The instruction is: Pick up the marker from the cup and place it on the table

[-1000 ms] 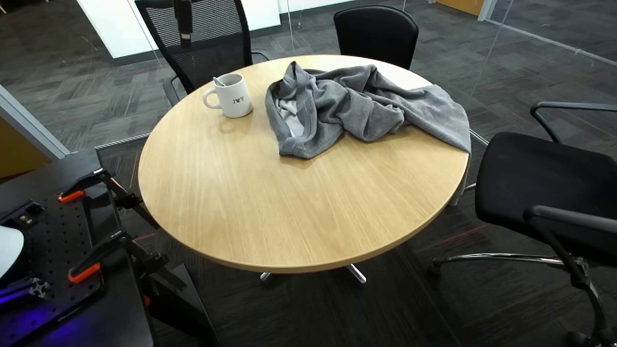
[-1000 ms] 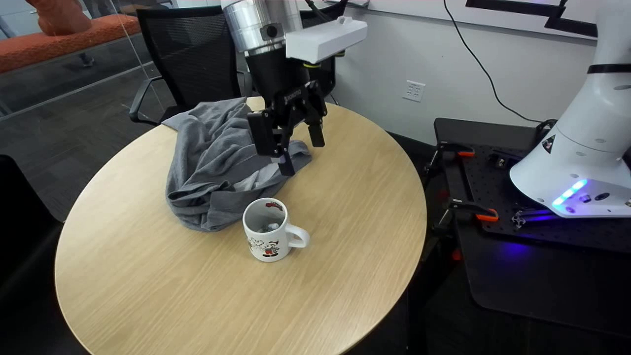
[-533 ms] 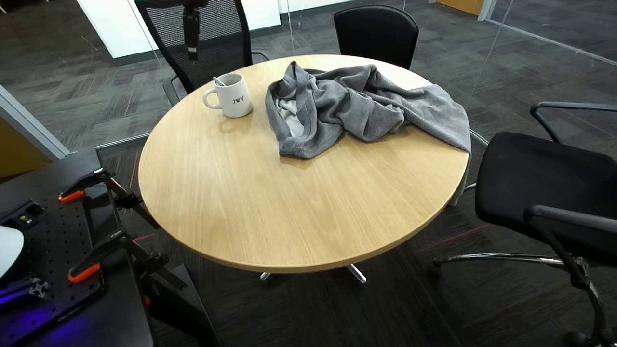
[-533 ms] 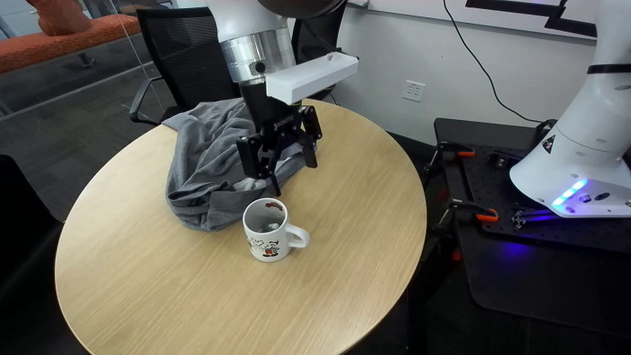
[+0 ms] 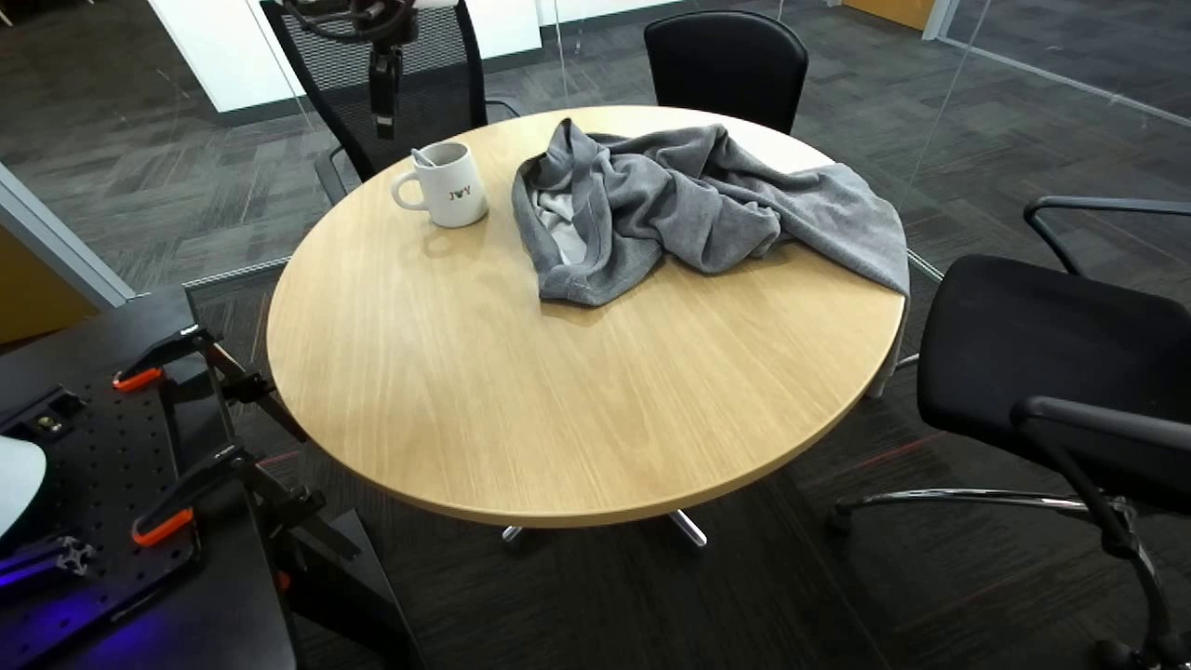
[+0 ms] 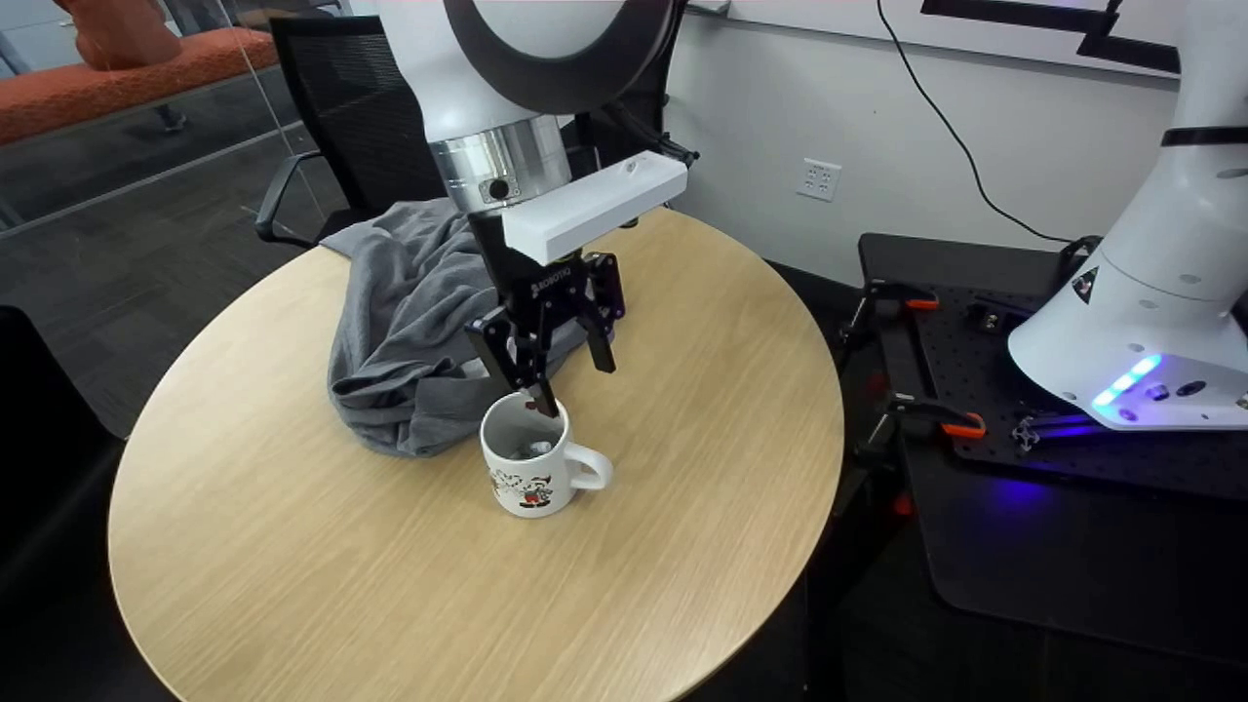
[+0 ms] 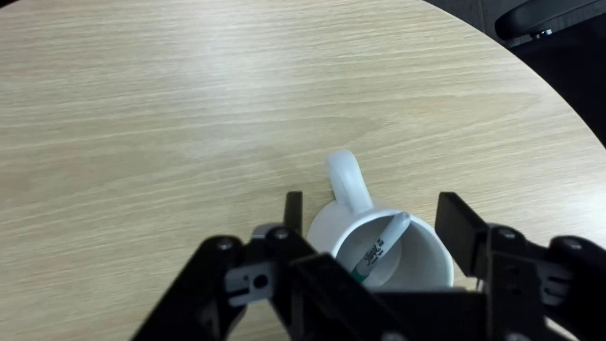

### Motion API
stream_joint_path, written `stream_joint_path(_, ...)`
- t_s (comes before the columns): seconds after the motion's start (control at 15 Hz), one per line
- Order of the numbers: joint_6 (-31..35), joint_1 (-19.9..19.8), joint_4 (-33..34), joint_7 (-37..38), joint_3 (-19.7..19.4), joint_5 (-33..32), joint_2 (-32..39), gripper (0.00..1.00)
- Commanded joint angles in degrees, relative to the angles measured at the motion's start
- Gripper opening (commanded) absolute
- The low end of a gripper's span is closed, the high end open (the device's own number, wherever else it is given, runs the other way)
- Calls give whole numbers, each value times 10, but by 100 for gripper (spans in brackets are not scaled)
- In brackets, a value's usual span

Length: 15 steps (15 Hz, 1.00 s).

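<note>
The white cup stands upright on the round wood-grain table, seen in both exterior views (image 5: 456, 191) (image 6: 526, 487) and the wrist view (image 7: 419, 258). The table shows in all views (image 5: 558, 400) (image 6: 702, 507) (image 7: 165, 142). The marker (image 7: 386, 241), pale with a green band, leans inside the cup with one end at the rim near the handle; its tip shows in an exterior view (image 5: 423, 158). My gripper (image 6: 576, 384) is open and empty above the cup; one finger overlaps the far rim in that view. In the wrist view my gripper (image 7: 371, 208) has its fingers either side of the cup's opening.
A crumpled grey cloth (image 5: 670, 200) lies on the table close beside the cup, also in an exterior view (image 6: 419, 331). Black chairs (image 5: 726, 70) stand round the table. A black side bench (image 6: 1053, 546) with clamps carries the arm's base.
My gripper has moved down and closer to the cup, its fingers closing partway. The cup, marker and cloth have not moved.
</note>
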Motion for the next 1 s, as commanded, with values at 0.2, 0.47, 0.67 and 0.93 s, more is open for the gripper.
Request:
stream_joint_path(0.2,12,14,49,37,-14,-6,43,76)
stream_joint_path(0.47,16,17,75,43,-18,-13,67,67)
stream_joint_path(0.67,17,21,87,45,-21,-16,79,55)
stream_joint_path(0.93,18,22,90,45,-23,-17,89,51)
